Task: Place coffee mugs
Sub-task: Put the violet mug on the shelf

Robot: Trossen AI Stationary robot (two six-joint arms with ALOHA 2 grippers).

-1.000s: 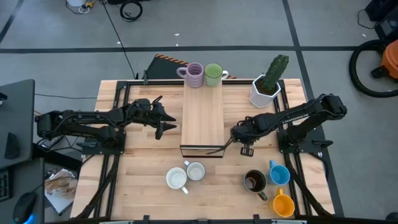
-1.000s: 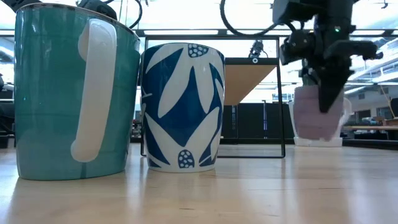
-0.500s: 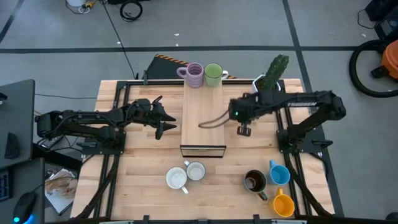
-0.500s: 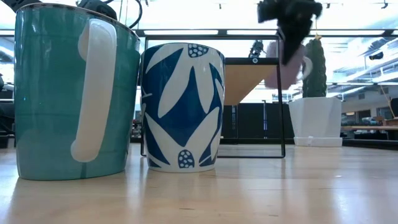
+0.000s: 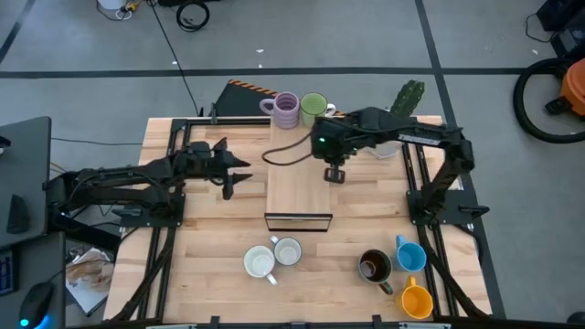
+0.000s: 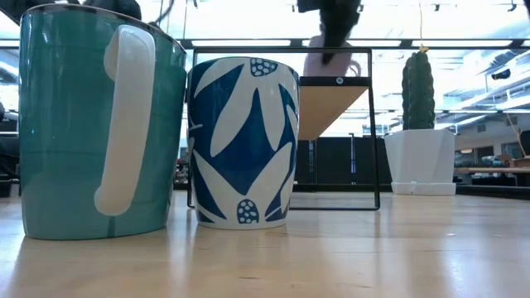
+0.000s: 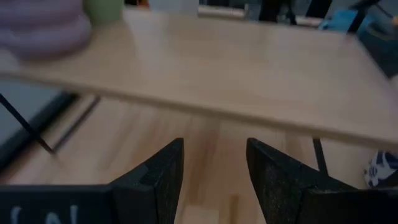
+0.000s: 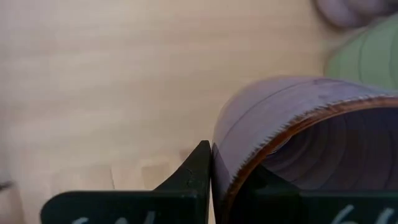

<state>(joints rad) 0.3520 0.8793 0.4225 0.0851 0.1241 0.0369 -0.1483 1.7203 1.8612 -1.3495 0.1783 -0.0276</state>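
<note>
My right gripper (image 5: pixel 322 144) hangs over the far half of the raised wooden shelf (image 5: pixel 297 178), shut on a lilac mug (image 6: pixel 328 60). The arm hides that mug in the high view. A second lilac mug (image 5: pixel 286 111) and a light green mug (image 5: pixel 313 109) stand on the shelf's far end. A teal mug and a blue-and-white flowered mug, both white inside (image 5: pixel 272 258), stand on the table near the near edge. The brown (image 5: pixel 374 266), blue (image 5: pixel 410 255) and orange (image 5: pixel 416 301) mugs stand at the near right. My left gripper (image 5: pixel 234 170) is open and hovers left of the shelf. My right gripper holds the lilac mug by its rim wall (image 8: pixel 227 158), one finger (image 8: pixel 194 171) outside and the other inside the hollow. The fingers come from above, pointing down. The mug hangs lifted clear above the shelf, roughly upright, as the low view shows.
The white pot with the cactus (image 5: pixel 402 108) stands at the far right, partly under the right arm. The teal mug (image 6: pixel 83 124) and the blue-and-white flowered mug (image 6: pixel 242 141) stand close before the low camera. The shelf's near half is bare wood.
My right gripper has lifted the lilac mug off the table to the right of the shelf. It has carried the mug up and toward the far left, over the shelf toward the green mug, and the arm has swung round with it.
</note>
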